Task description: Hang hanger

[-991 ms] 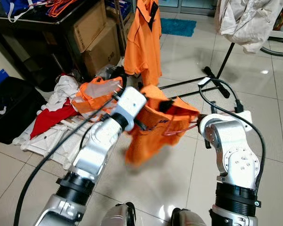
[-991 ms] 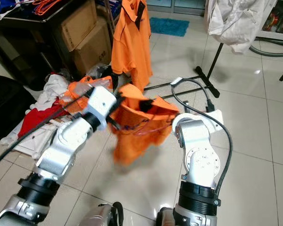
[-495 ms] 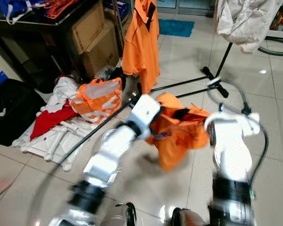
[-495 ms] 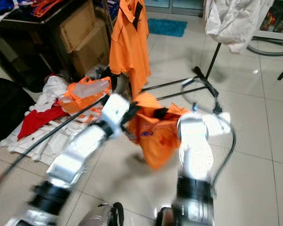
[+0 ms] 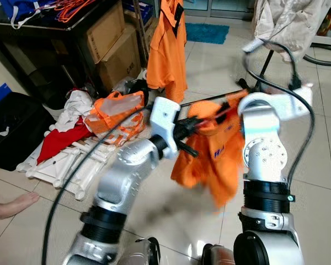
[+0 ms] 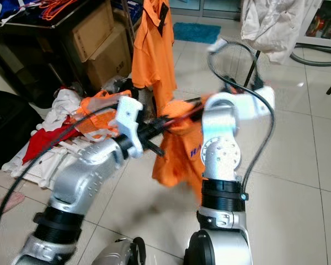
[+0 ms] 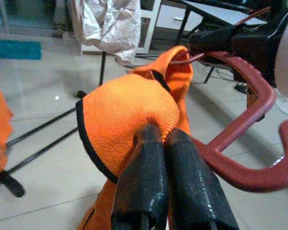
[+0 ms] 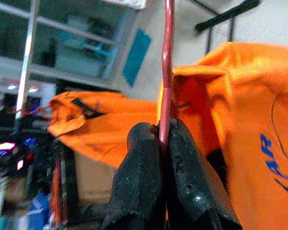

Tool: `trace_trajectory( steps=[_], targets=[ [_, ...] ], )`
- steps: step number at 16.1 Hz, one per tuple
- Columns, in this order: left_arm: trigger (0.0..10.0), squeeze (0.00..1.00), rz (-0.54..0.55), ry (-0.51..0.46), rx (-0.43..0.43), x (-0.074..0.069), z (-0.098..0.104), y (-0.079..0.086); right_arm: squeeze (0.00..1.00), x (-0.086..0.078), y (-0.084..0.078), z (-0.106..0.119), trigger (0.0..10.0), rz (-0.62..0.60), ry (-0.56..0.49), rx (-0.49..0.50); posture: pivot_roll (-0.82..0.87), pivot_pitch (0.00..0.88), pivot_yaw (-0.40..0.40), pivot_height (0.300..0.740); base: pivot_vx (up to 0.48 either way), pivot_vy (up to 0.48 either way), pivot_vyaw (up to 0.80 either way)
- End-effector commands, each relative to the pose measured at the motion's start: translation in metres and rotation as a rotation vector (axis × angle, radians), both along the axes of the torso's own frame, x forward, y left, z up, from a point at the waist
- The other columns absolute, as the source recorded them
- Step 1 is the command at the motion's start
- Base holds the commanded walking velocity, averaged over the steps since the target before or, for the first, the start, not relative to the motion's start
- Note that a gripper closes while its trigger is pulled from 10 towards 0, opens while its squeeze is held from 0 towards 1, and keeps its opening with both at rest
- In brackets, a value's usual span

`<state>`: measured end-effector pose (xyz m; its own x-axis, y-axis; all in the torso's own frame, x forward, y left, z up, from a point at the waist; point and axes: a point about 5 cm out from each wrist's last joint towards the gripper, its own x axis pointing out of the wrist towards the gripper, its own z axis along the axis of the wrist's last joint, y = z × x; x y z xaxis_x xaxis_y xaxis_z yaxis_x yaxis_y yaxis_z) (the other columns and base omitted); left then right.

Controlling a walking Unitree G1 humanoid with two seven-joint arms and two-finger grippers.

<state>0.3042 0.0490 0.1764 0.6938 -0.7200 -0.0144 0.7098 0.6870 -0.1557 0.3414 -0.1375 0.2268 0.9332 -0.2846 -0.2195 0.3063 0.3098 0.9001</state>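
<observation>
The left pincer (image 7: 163, 139) is clamped on the collar of an orange shirt (image 5: 218, 157), which hangs in mid-air between the two arms, above the tiled floor (image 5: 320, 165). The right pincer (image 8: 164, 132) grips the red hanger (image 7: 245, 143) by its thin wire — the hanger runs into the shirt's neck. At 12 o'clock, another orange shirt (image 5: 166, 44) hangs; a clothes pile (image 5: 71, 118) lies at 9 o'clock.

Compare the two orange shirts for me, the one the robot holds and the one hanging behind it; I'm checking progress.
The held shirt is gripped between both grippers, the left gripper pinching its collar and the right gripper pinching its red hanger; the hung shirt dangles untouched. The held one is bunched and tilted; the hung one drapes straight. Both are orange with dark collar trim.
</observation>
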Motion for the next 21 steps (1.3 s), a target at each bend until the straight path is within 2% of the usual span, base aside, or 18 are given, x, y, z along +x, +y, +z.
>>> trace_trajectory(
  steps=[1,3,5,6,7,9,10,11,12,13,14,17,18,19,20,21],
  targets=[
    [10.0,0.00,-0.007,-0.030,0.011,0.000,0.006,0.005,0.00,0.003,0.007,0.013,10.0,0.065,-0.076,0.003,-0.03,0.109,0.108,0.740,0.000,0.000,0.00],
    [10.0,0.00,0.011,-0.028,0.032,0.002,0.006,0.016,0.00,0.006,0.004,0.015,10.0,0.111,-0.106,-0.066,-0.03,0.110,0.104,0.740,0.000,0.000,0.00],
    [10.0,0.00,0.040,-0.047,0.061,0.004,0.008,0.029,0.00,0.011,0.001,0.007,10.0,0.279,-0.064,-0.180,-0.02,0.111,0.085,0.740,0.000,0.000,0.00],
    [10.0,0.00,0.046,-0.052,0.069,0.004,0.008,0.031,0.00,0.011,0.001,0.006,10.0,0.319,-0.053,-0.201,-0.02,0.111,0.085,0.740,0.000,0.000,0.00],
    [10.0,0.00,0.083,-0.056,0.066,0.007,0.009,0.035,0.00,0.008,0.001,0.002,10.0,0.363,-0.033,-0.285,-0.02,0.110,0.081,0.740,0.000,0.000,0.00],
    [10.0,0.00,0.158,-0.106,0.105,0.012,0.014,0.041,0.00,-0.005,0.005,-0.019,10.0,0.423,0.073,-0.310,-0.03,0.114,0.078,0.740,0.000,0.000,0.00],
    [10.0,0.00,0.169,-0.114,0.112,0.013,0.015,0.042,0.00,-0.008,0.007,-0.024,10.0,0.441,0.094,-0.326,-0.03,0.114,0.078,0.740,0.000,0.000,0.00],
    [10.0,0.00,0.197,-0.118,0.112,0.016,0.018,0.044,0.00,-0.013,0.006,-0.038,10.0,0.447,0.162,-0.304,-0.03,0.117,0.080,0.740,0.000,0.000,0.00],
    [10.0,0.00,0.204,-0.142,0.132,0.018,0.020,0.045,0.00,-0.019,0.004,-0.050,10.0,0.423,0.225,-0.166,-0.03,0.119,0.081,0.740,0.000,0.000,0.00],
    [10.0,0.00,0.198,-0.161,0.154,0.018,0.021,0.045,0.00,-0.022,0.002,-0.055,10.0,0.398,0.246,-0.059,-0.03,0.119,0.081,0.740,0.000,0.000,0.00],
    [10.0,0.00,0.192,-0.159,0.163,0.018,0.019,0.045,0.00,-0.022,0.000,-0.054,10.0,0.360,0.241,-0.025,-0.03,0.120,0.086,0.740,0.000,0.000,0.00],
    [10.0,0.00,0.152,-0.154,0.170,0.012,0.014,0.040,0.00,-0.016,-0.014,-0.042,10.0,0.260,0.204,-0.067,-0.03,0.117,0.094,0.740,0.000,0.000,0.00],
    [10.0,0.00,0.120,-0.152,0.167,0.009,0.012,0.037,0.00,-0.016,-0.026,-0.038,10.0,0.179,0.207,-0.116,-0.03,0.116,0.093,0.740,0.000,0.000,0.00],
    [10.0,0.00,0.120,-0.152,0.167,0.009,0.012,0.037,0.00,-0.016,-0.026,-0.038,10.0,0.179,0.207,-0.116,-0.03,0.116,0.093,0.740,0.000,0.000,0.00],
    [10.0,0.00,0.085,-0.145,0.152,0.005,0.010,0.036,0.00,-0.018,-0.035,-0.036,10.0,0.098,0.211,-0.174,-0.03,0.110,0.093,0.740,0.000,0.000,0.00],
    [10.0,0.00,0.068,-0.139,0.141,0.003,0.009,0.036,0.00,-0.019,-0.037,-0.036,10.0,0.075,0.207,-0.188,-0.03,0.110,0.092,0.740,0.000,0.000,0.00]
  ],
)
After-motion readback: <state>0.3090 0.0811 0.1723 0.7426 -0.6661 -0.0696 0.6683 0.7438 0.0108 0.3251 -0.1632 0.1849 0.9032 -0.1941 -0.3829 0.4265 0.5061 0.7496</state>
